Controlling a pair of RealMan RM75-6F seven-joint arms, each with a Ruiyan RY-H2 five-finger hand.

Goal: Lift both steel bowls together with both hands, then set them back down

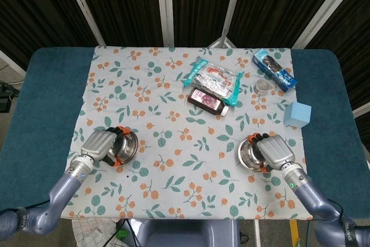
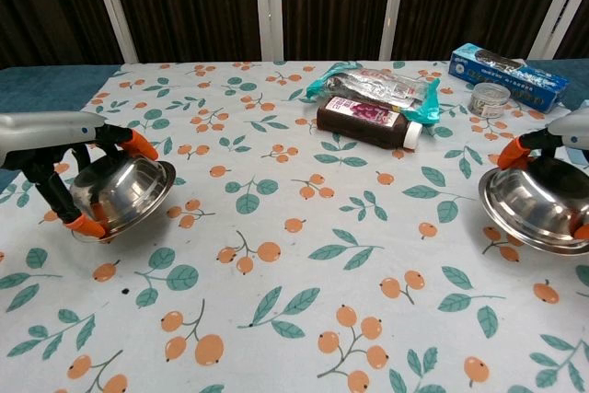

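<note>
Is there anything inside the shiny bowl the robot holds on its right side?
The right steel bowl is upside down and shows only its bare, shiny outside in the chest view. From above, the right hand covers part of its rim and outside, so that strip cannot be checked.

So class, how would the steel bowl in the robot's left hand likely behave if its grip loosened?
The steel bowl looks polished, so probably slippery. The left hand holds it tilted, so it would likely drop onto its rim, upside down. Probably stiff, not fragile.

Two polished, mirror-bright steel bowls [image 2: 122, 192] [image 2: 538, 205], matt printed cloth tablecloth [image 1: 167, 114], glossy crinkled foil snack packet [image 1: 215, 78], shiny blue cardboard box [image 1: 274, 69]
</note>
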